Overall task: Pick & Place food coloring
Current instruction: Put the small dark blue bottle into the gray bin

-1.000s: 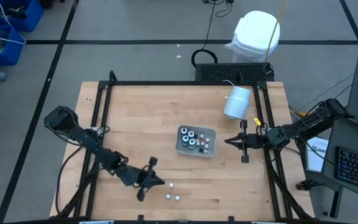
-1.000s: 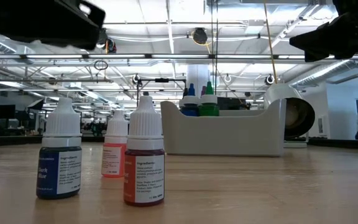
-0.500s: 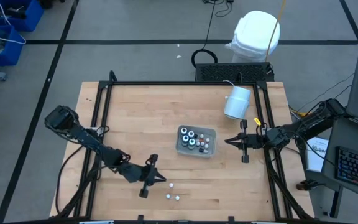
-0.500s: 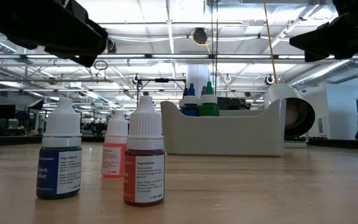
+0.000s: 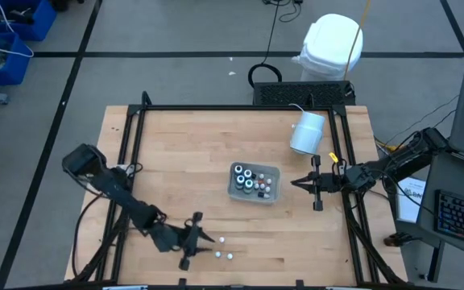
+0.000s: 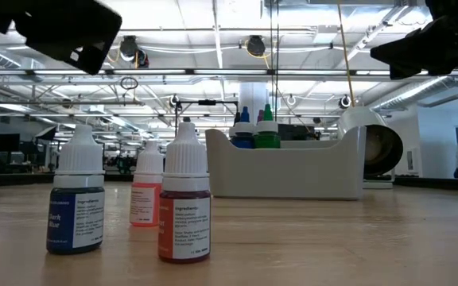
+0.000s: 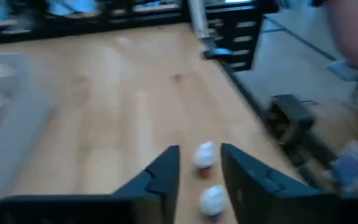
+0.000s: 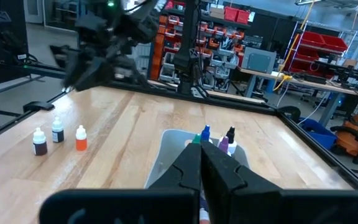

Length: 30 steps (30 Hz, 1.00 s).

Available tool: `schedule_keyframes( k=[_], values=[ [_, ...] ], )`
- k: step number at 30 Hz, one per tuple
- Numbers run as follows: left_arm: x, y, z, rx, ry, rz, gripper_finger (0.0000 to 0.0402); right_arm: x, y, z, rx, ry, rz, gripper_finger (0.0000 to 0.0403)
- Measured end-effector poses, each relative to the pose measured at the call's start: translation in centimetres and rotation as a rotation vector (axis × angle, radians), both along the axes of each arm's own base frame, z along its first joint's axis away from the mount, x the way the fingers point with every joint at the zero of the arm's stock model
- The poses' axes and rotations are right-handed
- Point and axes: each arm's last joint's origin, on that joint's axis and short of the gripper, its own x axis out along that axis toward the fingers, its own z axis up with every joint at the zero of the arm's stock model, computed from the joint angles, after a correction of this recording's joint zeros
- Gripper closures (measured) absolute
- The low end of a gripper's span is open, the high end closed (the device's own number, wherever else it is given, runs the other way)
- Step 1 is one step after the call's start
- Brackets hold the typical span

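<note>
— Food coloring is the job, so where do the left gripper's [image 7: 197, 171] jaws stand?

— Parted, holding nothing, with an orange dropper bottle [image 7: 204, 157] showing in the gap ahead of the fingers [image 7: 162, 176]. A second white-capped one [image 7: 212, 199] sits just beside it. I judge the spread is set to straddle that small cap.

— And from above?

— Three loose bottles [image 5: 223, 252] stand upright near the table's [image 5: 184, 145] front edge, right by the left gripper [image 5: 193, 243]. The level camera shows them as dark blue [image 6: 76, 199], pale orange [image 6: 146, 193] and red [image 6: 184, 202].

— Why out there?

— Probably waiting to join the others — the clear tray [image 5: 254, 183] in the middle already holds a cluster of bottles, blue and green tips upward.

— The right gripper [image 8: 199, 163]?

— Jaws pressed together, empty, waiting just beside the tray, with a white cylinder [image 5: 307, 133] lying on its side farther back.
</note>
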Motion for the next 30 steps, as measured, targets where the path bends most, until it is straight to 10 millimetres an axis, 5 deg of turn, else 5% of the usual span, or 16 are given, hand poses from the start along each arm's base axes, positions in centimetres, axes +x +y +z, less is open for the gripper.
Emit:
schedule_keyframes(
  k=[10, 17, 30],
  values=[
    [3.2, -3.7, -1.2, -0.002, 0.089, -0.205, 0.0183, 0.0, 0.0, 0.0, 0.024, 0.0, -0.001, 0.0403],
    [3.8, -2.8, -2.1, 0.099, 0.181, -0.05, 0.019, 0.0, 0.0, 0.0, 0.023, 0.0, -0.001, 0.0403],
    [3.8, -1.9, -3.0, 0.072, 0.307, -0.043, 0.0232, 0.0, 0.0, -0.1, 0.018, 0.007, 0.0, 0.0403]
  ],
)
